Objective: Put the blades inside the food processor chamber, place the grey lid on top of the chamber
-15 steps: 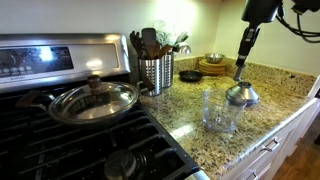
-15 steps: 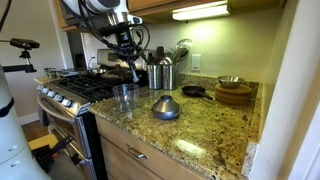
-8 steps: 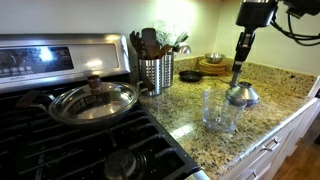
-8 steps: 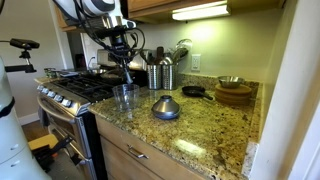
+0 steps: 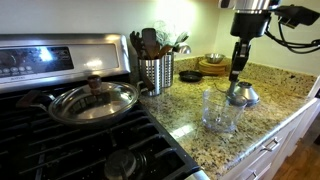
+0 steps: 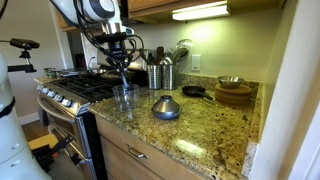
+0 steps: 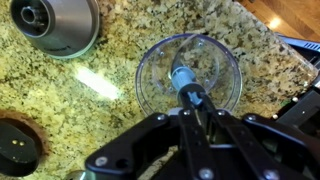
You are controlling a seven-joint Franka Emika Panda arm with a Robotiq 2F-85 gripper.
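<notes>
Wrist view: blades (image 7: 182, 76) in end effector (image 7: 196, 106)

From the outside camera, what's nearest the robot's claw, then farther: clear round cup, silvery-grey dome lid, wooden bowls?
1. Clear round cup, directly under the gripper.
2. Silvery-grey dome lid, beside the cup.
3. Wooden bowls, far along the counter.

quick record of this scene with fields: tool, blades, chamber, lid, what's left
tool: shut on the blades, above the chamber
blades: held stem-down over the chamber's middle, not seated
chamber: upright on the granite counter, empty
grey lid: resting on the counter beside the chamber, apart from it
nearby: steel utensil holder at the back
left to do: lower blades in, then fit lid
</notes>
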